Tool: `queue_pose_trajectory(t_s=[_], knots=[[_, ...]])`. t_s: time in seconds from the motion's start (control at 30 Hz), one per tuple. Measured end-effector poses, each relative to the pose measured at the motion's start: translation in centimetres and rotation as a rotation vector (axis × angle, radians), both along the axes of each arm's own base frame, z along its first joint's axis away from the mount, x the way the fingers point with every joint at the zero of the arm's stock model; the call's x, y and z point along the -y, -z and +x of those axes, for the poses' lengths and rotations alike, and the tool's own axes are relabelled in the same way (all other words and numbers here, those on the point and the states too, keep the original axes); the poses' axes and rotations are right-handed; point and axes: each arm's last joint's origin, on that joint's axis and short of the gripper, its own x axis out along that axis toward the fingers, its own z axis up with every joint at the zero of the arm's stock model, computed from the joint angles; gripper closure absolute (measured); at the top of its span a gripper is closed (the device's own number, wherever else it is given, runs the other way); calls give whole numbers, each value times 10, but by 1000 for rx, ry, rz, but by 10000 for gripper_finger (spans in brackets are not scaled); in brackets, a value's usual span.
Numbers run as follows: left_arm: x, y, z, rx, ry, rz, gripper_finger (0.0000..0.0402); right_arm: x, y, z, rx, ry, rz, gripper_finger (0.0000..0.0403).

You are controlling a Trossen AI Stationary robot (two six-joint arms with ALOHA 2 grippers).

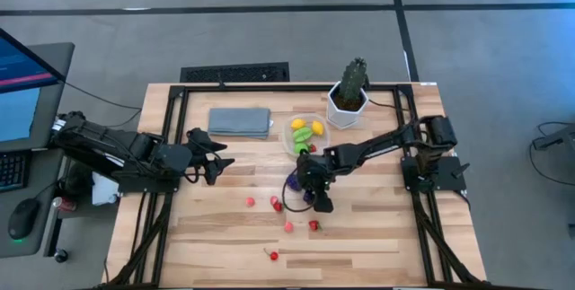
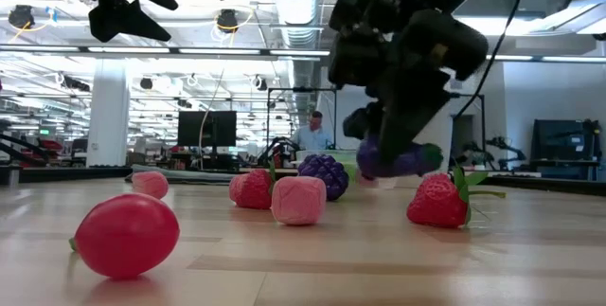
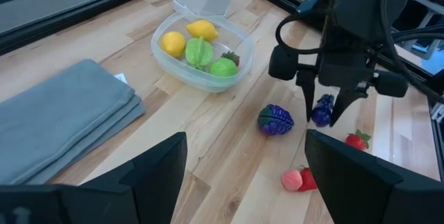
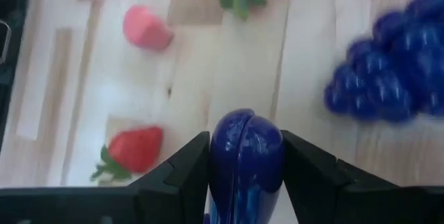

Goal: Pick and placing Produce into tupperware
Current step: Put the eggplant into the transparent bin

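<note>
Tupperware (image 3: 201, 50) beside the white cactus pot (image 1: 346, 108) held two yellow and two green toy pieces, while the right gripper (image 3: 331, 109) pinched a purple eggplant (image 4: 246, 158) above the table near loose grapes (image 3: 275, 120), and the left gripper (image 1: 216, 153) waited spread.

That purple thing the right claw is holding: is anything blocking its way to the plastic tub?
Nothing visible does. The right gripper holds the purple piece lifted off the table, and only bare wood lies between it and the tupperware. The purple grapes sit just off that line.
</note>
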Motion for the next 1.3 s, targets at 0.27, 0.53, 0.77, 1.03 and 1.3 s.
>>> queue_pose_trajectory(t_s=[0.27, 0.53, 0.77, 1.03, 1.3], knots=[[0, 0, 0, 4, 1, -1, 120, 7, -23, -3, 66, 16, 29, 222], [0, -1, 1, 8, 5, 6, 120, 27, -61, -10, 195, 78, 34, 219], [0, -1, 1, 8, 5, 6, 120, 53, -91, -21, 287, 170, -5, 224], [0, -1, 1, 7, 4, 8, 120, 80, -105, -34, 316, 267, -101, 219], [0, -1, 1, 7, 2, 10, 120, 97, -102, -35, 314, 325, -204, 222]])
